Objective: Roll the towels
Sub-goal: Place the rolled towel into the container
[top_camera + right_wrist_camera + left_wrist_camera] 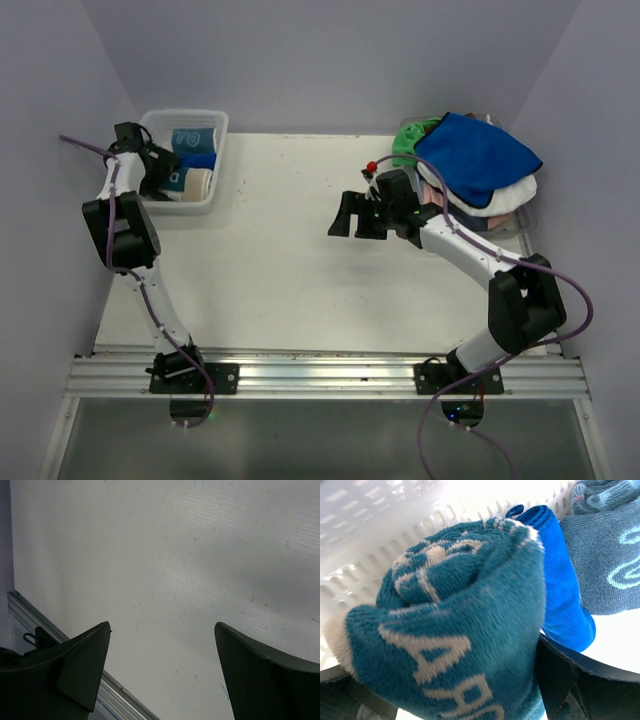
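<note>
My left tool (160,178): jaws spread wide around rolled teal towel (455,630) inside mesh basket (185,118). My right tool (162,672): apart, empty, above bare tabletop (290,260). Unrolled towel pile (480,165) far right. Risk, my judgement: jaw snags terry on withdrawal, roll loosens.

Rolled teal towel (455,645) with beige lettering fills centre to 7 o'clock. Royal blue towel (562,595) touches its 3 o'clock side. Swirl-patterned towel (605,555) at 2 o'clock. Pale mesh basket wall (365,545) from 9 to 12 o'clock. Dark gripper finger (570,680) at 5 o'clock.
</note>
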